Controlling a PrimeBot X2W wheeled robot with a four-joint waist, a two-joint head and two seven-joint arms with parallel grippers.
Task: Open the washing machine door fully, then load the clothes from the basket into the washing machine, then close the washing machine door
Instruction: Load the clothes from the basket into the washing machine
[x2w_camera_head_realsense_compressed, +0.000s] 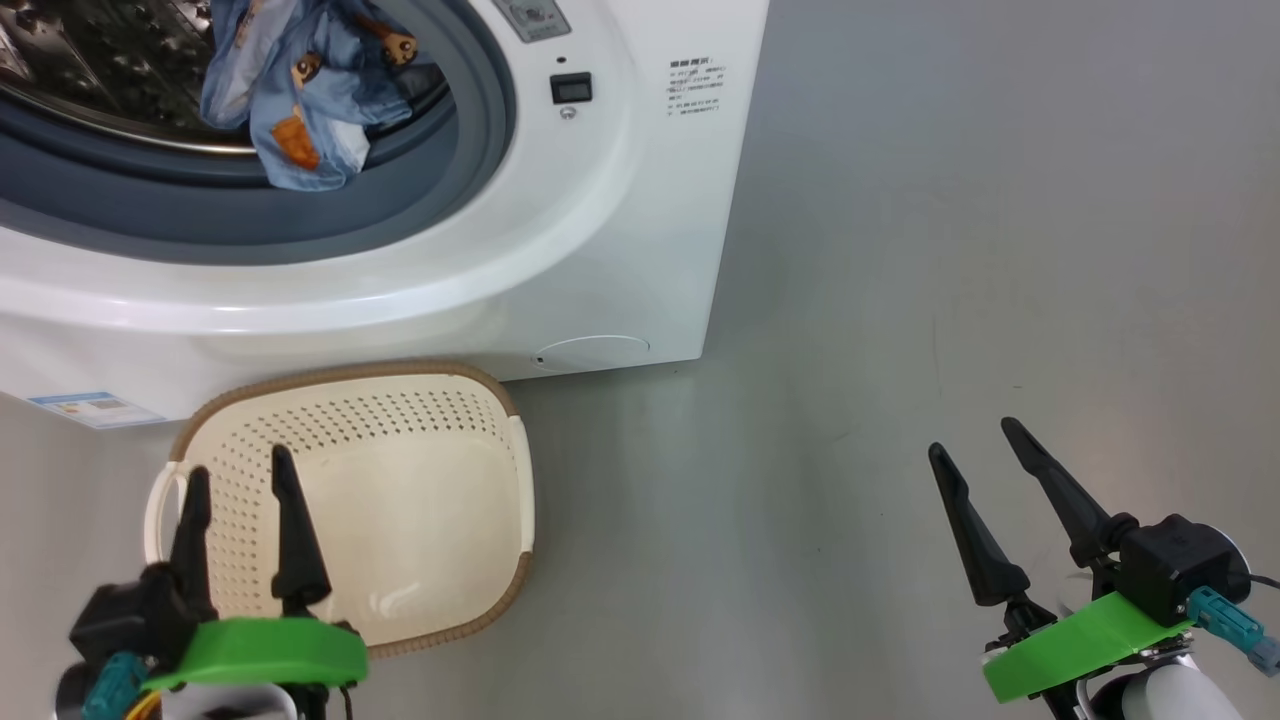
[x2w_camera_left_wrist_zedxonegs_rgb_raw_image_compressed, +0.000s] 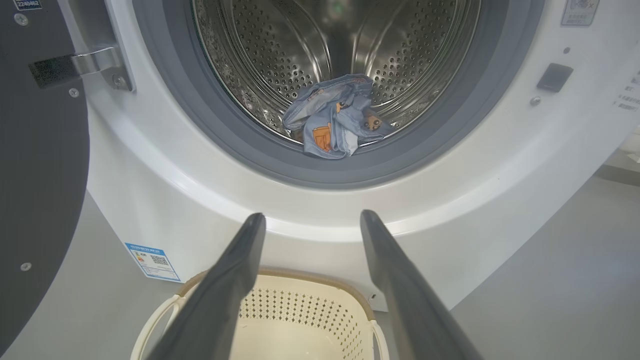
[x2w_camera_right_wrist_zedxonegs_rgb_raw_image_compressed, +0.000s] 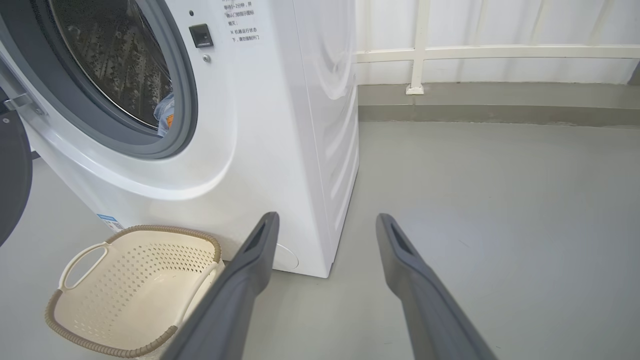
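The white washing machine stands with its drum mouth uncovered. Blue clothes with orange figures lie at the drum's front lip, draped onto the grey gasket. The washing machine door is swung out to the left, a dark panel. On the floor before the machine sits the cream basket, nothing inside it. My left gripper hangs open over the basket. Off to the right above bare floor, my right gripper is open too.
Grey floor stretches to the right of the machine. A white railing and pale wall close off the far side. A blue sticker sits low on the machine's front.
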